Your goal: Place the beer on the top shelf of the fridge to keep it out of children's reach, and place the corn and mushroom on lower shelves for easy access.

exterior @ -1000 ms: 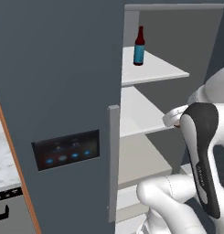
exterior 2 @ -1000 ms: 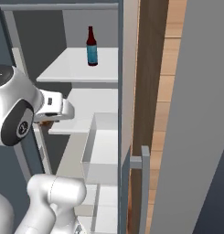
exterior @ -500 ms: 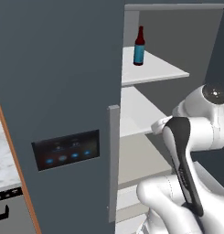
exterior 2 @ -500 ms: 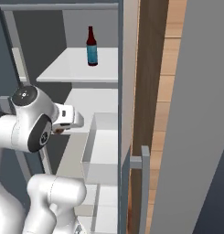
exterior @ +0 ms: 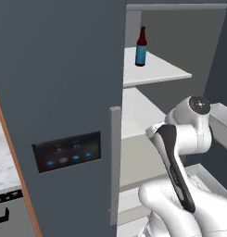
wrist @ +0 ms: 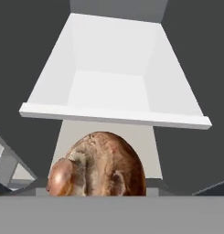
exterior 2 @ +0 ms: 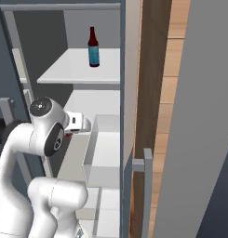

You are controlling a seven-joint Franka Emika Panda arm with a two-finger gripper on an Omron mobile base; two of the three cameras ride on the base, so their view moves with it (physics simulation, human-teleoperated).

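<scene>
The beer (exterior: 141, 47) (exterior 2: 93, 47) stands upright on the top shelf (exterior: 161, 71) (exterior 2: 73, 70) of the open fridge (exterior: 59, 83). In the hand view the brown mushroom (wrist: 99, 165) sits right at the bottom, held between the jaws and hiding the fingertips. My gripper (exterior 2: 81, 124) is at the level of the lower shelves (exterior: 141, 115), just in front of a pale grey drawer (exterior 2: 106, 151) (wrist: 113, 87), and is shut on the mushroom. The corn is out of view.
The fridge's dark door carries a vertical grey handle (exterior: 115, 164) and a blue-lit control panel (exterior: 67, 152). A wooden panel (exterior 2: 155, 93) and a second handle (exterior 2: 147, 186) flank the opening on the right. A marble counter (exterior: 3, 159) lies at far left.
The arm has folded down and the hand has moved lower and further into the fridge opening, toward the drawer, still carrying the mushroom. The beer has stayed put.
</scene>
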